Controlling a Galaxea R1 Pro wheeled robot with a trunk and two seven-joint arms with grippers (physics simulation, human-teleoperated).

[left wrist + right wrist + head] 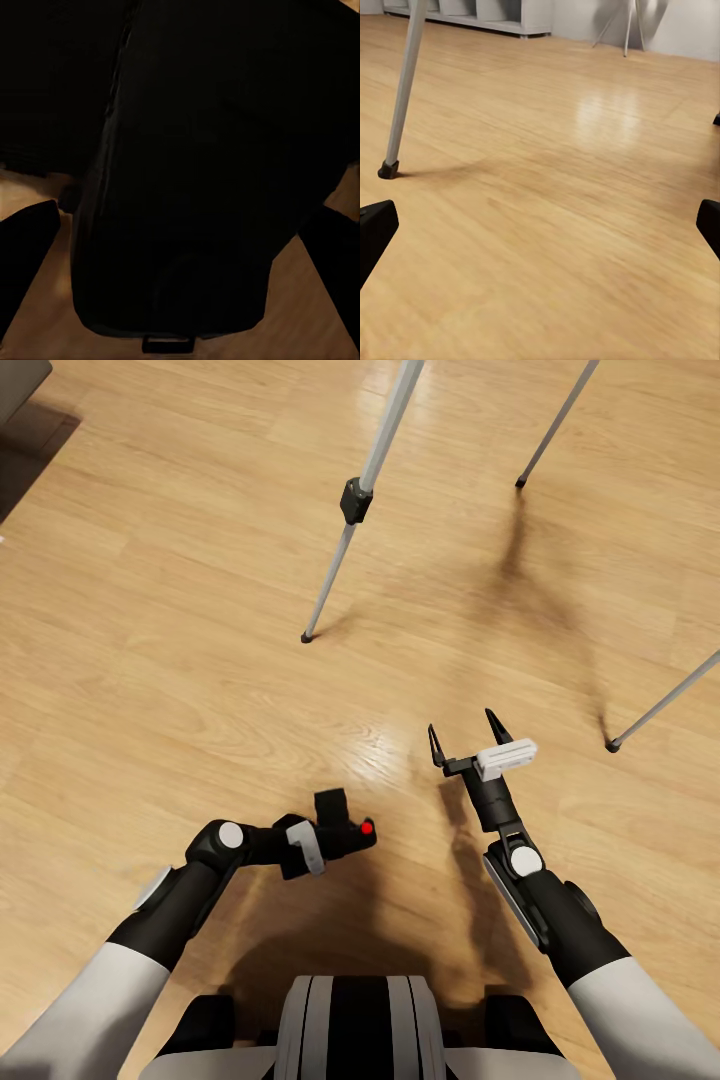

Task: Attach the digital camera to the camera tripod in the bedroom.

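Note:
My left gripper (335,838) is shut on the digital camera (345,830), a small black body with a red button on top, held low over the wood floor in front of my trunk. The left wrist view has the camera's black body (187,187) right up against the lens, between the two fingers (26,247). Three silver legs of the camera tripod (365,470) come down ahead of me, with black feet on the floor; its head is out of view. My right gripper (465,730) is open and empty, between two of the legs. One tripod leg (403,90) stands in the right wrist view.
Light wood plank floor (180,610) spreads all around. A dark furniture edge (20,400) sits at the head view's far left corner. White cube shelves (472,11) and a pale wall lie far off in the right wrist view.

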